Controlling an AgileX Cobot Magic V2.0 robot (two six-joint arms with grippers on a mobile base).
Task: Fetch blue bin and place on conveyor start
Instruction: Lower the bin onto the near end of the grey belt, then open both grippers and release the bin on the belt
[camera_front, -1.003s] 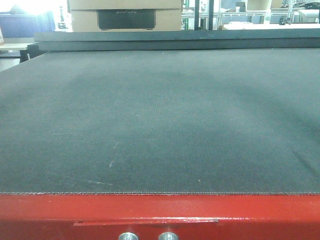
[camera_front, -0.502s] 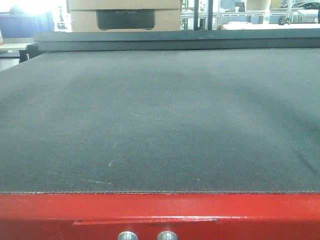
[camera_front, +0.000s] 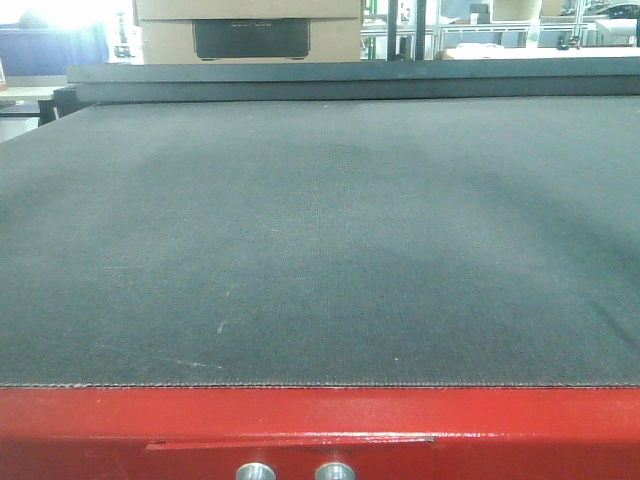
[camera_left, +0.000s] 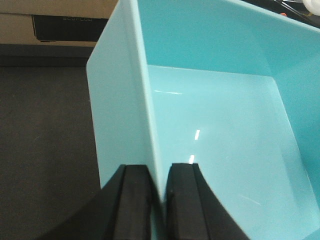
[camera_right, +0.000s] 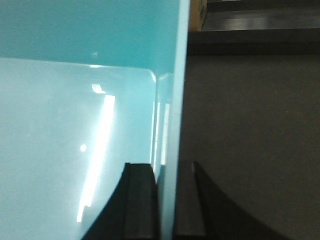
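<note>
The blue bin (camera_left: 215, 115) is a pale turquoise, empty tub. My left gripper (camera_left: 159, 172) is shut on its left wall, one finger outside and one inside. My right gripper (camera_right: 166, 170) is shut on its right wall (camera_right: 170, 100) the same way. Both wrist views show the dark conveyor belt (camera_left: 45, 130) under and beside the bin (camera_right: 75, 125). The front view shows the belt of the conveyor start (camera_front: 320, 240) with its red frame (camera_front: 320, 420) along the near edge; the bin and both grippers are out of that view. I cannot tell whether the bin touches the belt.
Two silver bolts (camera_front: 295, 471) sit in the red frame. A dark raised rail (camera_front: 350, 75) crosses the far end of the belt. A cardboard box with a black panel (camera_front: 250, 35) stands behind it, and shows in the left wrist view (camera_left: 55, 22).
The front view has shifted very slightly; the belt and frame look the same. No other change shows.
</note>
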